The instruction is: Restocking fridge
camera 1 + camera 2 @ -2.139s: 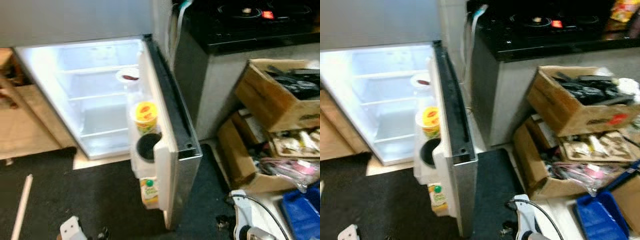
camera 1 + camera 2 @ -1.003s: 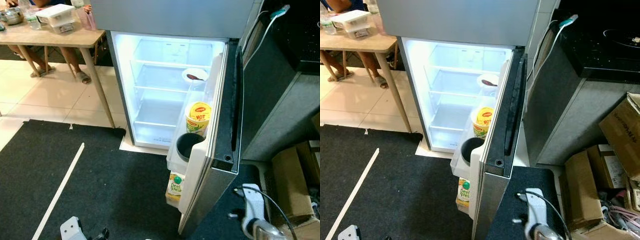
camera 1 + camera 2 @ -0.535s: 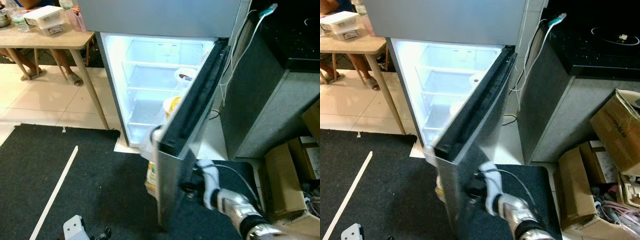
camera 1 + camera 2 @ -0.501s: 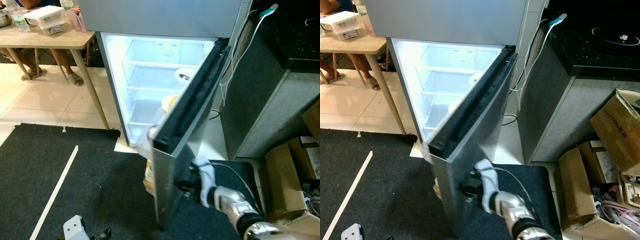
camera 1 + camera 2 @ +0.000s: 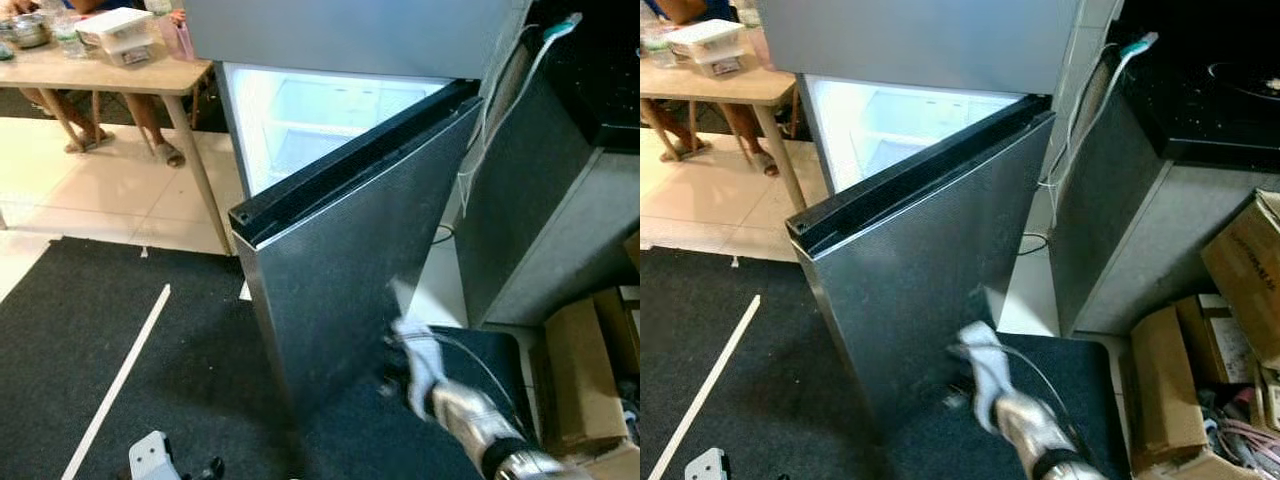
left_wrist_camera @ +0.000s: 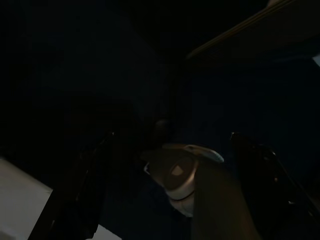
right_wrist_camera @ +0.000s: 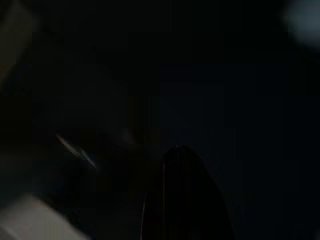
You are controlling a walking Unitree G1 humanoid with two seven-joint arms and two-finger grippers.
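Note:
The fridge's grey steel lower door [image 5: 350, 270] stands swung most of the way toward the lit compartment [image 5: 310, 125], leaving a gap on the left where bare white shelves show. My right gripper [image 5: 392, 375] is low against the door's outer face, blurred, with its white wrist piece [image 5: 985, 365] behind it. The right wrist view is very dark, with one black finger [image 7: 182, 200] visible. My left arm hangs idle; its gripper [image 6: 172, 200] is open, black fingers [image 6: 90, 190] spread in the shade.
A wooden table [image 5: 150, 75] with plastic containers stands at the left, a person's feet [image 5: 160, 152] under it. A black mat [image 5: 120, 370] with a white strip covers the floor. A grey counter [image 5: 540, 220] with dangling cables and cardboard boxes [image 5: 590, 370] crowd the right.
The door has swung further toward shut, hiding the cup, noodle tub and juice carton on its shelves. My right arm followed it leftward, staying low on its outer face.

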